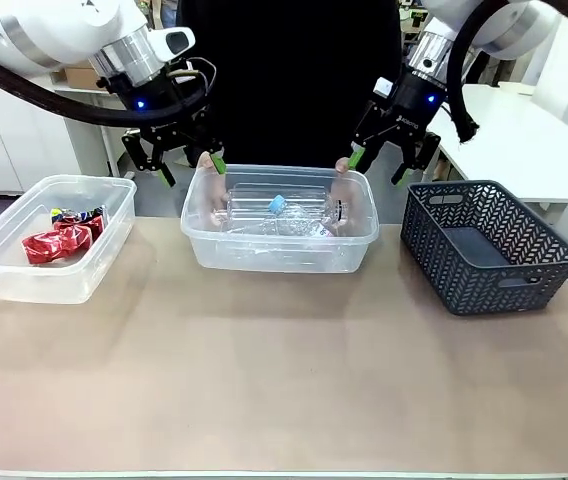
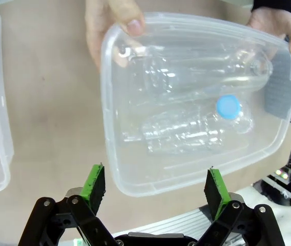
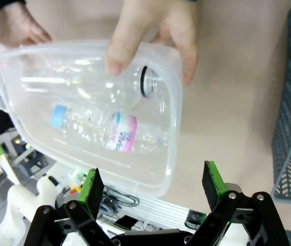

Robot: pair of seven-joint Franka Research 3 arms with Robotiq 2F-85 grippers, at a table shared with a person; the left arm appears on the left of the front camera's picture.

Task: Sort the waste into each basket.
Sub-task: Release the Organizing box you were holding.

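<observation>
Both my grippers, left and right, hang open and empty over the middle tub, where two bottles lie. They look light, slick, crushable; I'd pinch the ribbed body.

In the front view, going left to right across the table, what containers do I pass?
Clear plastic tub holding crumpled red wrappers → clear plastic tub holding clear bottles, gripped at both ends by the person → dark grey lattice-sided basket.
</observation>
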